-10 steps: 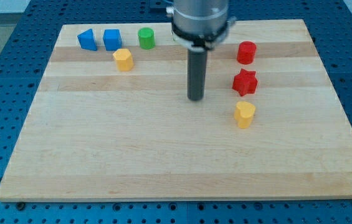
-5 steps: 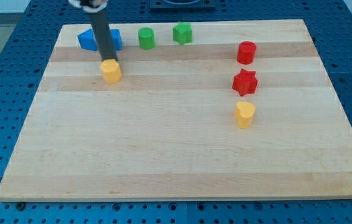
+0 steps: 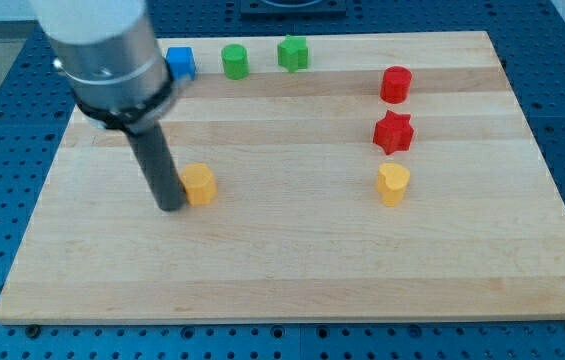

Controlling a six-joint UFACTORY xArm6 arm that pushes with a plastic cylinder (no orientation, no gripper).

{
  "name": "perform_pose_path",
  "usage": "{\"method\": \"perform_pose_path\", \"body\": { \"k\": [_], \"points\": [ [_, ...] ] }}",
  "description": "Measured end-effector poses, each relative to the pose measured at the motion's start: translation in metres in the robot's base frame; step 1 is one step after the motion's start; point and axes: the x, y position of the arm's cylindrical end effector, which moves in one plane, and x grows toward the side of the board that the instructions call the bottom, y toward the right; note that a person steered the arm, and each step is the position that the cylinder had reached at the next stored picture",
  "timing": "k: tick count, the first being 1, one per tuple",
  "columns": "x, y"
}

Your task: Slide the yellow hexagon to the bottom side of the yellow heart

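While there is no claw to open or close on this arm, only a dark rod, my tip [image 3: 171,206] rests on the wooden board [image 3: 292,270] touching the left side of the yellow hexagon [image 3: 199,185]. That hexagon sits well to the view's left of the yellow heart [image 3: 393,184], level with it. A red star [image 3: 393,132] stands just above the heart, a red cylinder [image 3: 395,84] higher still

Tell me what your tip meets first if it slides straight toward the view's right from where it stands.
My tip sits just left of the yellow hexagon, seemingly touching, so it meets that first. Farther along stands the yellow heart.
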Motion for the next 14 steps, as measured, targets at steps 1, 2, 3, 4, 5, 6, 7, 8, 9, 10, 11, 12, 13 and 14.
{"method": "perform_pose_path", "body": {
  "k": [1,2,3,4,5,6,7,8,9,10,11,12,13,14],
  "points": [
    [0.016,0.029],
    [-0.007,-0.013],
    [-0.035,-0.04],
    [-0.054,-0.015],
    [-0.008,0.011],
    [-0.003,0.047],
    [-0.022,0.048],
    [-0.019,0.084],
    [-0.012,0.14],
    [0.015,0.164],
    [0.019,0.157],
    [0.025,0.155],
    [0.034,0.156],
    [0.038,0.16]
  ]
}}
